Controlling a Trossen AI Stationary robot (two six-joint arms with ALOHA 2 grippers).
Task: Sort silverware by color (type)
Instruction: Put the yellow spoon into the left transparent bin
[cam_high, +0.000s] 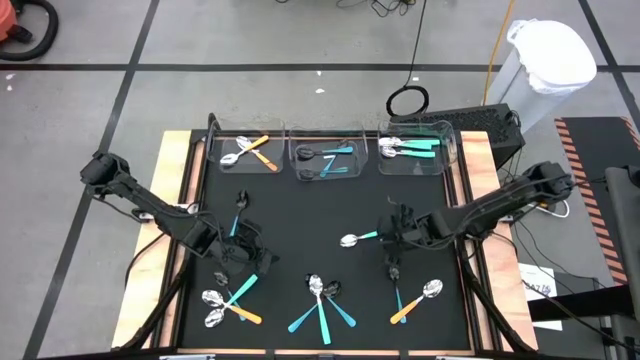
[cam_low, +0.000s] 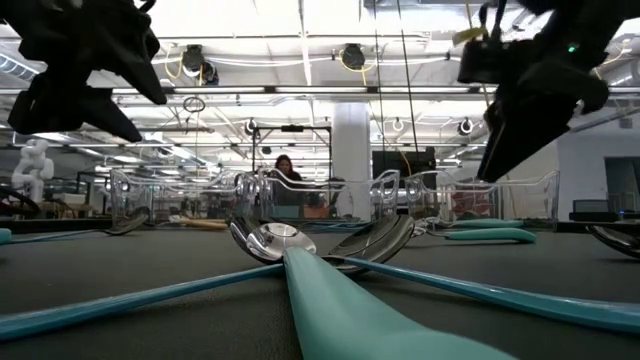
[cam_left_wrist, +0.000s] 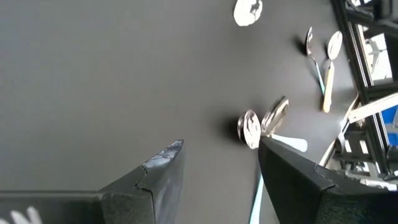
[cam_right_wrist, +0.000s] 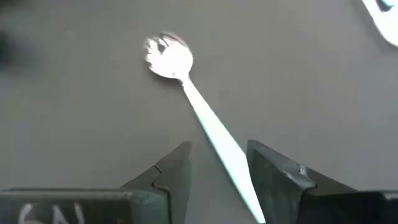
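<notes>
We see three bins (cam_high: 326, 150) partly filled; several spoons (cam_high: 320, 300) remain on the mat. Right gripper (cam_right_wrist: 217, 168), part-open, straddles a teal-handled spoon (cam_high: 360, 238); left gripper (cam_high: 238, 255) open, empty

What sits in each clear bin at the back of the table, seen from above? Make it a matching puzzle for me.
Bins:
1. left bin
2. middle bin
3. right bin

Contents:
A. teal-handled spoons with shiny bowls
B. orange-handled spoons
C. teal-handled spoons with dark bowls

Pairs: 1-B, 2-C, 3-A.
</notes>
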